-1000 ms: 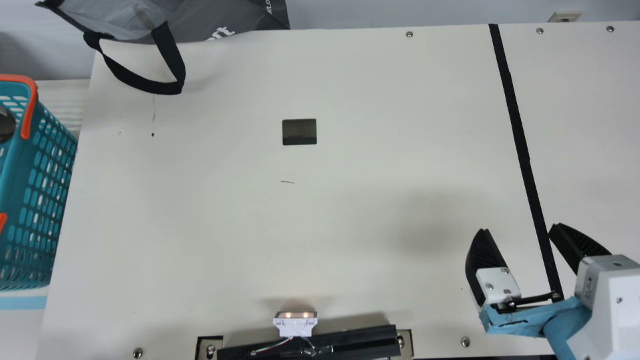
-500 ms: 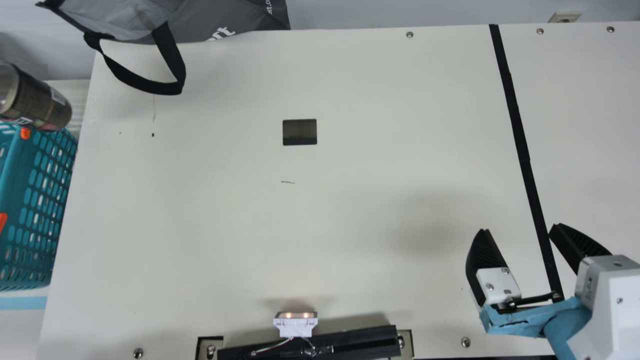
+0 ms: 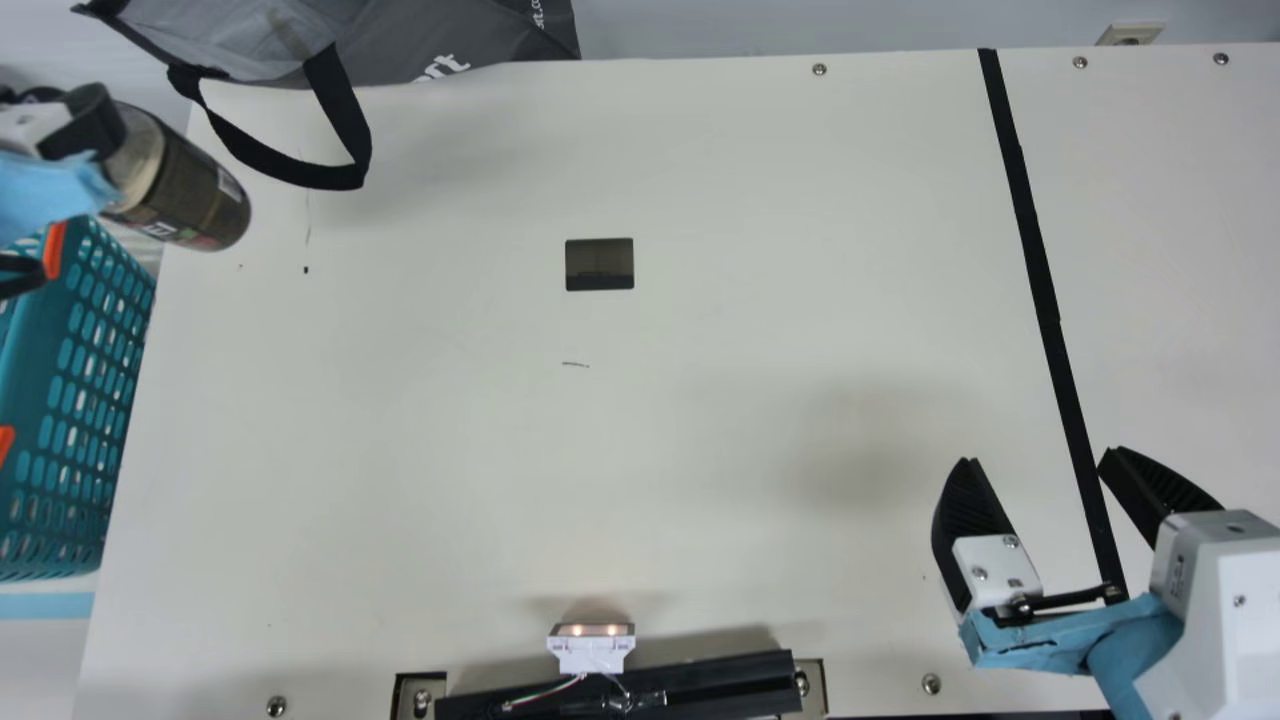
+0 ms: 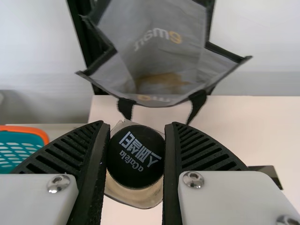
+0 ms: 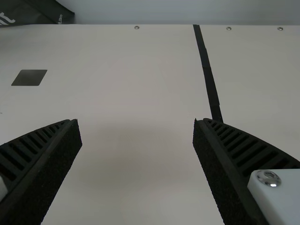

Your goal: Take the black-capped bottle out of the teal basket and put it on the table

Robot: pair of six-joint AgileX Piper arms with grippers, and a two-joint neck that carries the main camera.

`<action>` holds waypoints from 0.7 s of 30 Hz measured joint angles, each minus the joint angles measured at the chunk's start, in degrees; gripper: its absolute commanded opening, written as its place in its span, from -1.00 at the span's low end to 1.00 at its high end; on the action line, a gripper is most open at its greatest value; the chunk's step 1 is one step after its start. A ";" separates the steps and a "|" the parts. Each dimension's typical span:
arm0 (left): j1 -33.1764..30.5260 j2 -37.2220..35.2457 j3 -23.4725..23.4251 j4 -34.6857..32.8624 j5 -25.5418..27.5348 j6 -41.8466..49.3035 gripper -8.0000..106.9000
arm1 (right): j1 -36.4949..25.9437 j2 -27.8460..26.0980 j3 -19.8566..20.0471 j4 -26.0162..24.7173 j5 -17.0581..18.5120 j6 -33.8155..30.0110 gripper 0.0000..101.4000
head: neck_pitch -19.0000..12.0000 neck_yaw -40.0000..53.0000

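Note:
At the far left of the main view, my left gripper (image 3: 92, 122) is shut on the black-capped bottle (image 3: 190, 190), which hangs tilted past the basket, over the table's far left corner. The left wrist view has the bottle's black cap (image 4: 136, 156) pinched between both fingers of the left gripper (image 4: 136, 159). Beneath the left arm stands the teal basket (image 3: 75, 400) with orange handles, beside the table's left edge. My right gripper (image 3: 1035, 460) is open and empty above the table's right front; in its wrist view, the right gripper (image 5: 137, 124) has its fingers wide apart.
A grey bag (image 3: 430, 45) lies at the table's back left, its black strap (image 3: 300, 180) looping onto the tabletop (image 3: 700, 250). Black tape (image 3: 1040, 280) crosses the right side. A black bar (image 3: 690, 685) with a small white lit device (image 3: 590, 650) is at the front edge.
The left gripper has come into the main view at the left, and the bottle has risen out of the basket and moved right, over the table's edge. The right arm has kept still.

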 measured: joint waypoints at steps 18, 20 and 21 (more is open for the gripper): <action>-18.62 3.01 -1.58 15.16 0.52 -18.72 -0.86 | 0.00 0.00 0.00 -0.06 0.08 0.00 0.79 | -0.29 0.00; -20.57 3.35 -1.58 16.57 0.52 -20.24 -0.86 | 0.00 0.00 0.00 -0.06 0.08 0.00 0.79 | -0.29 0.00; -21.51 3.49 -1.58 17.06 0.52 -20.92 -0.86 | 0.00 0.00 0.00 -0.06 0.08 0.00 0.79 | -0.29 0.00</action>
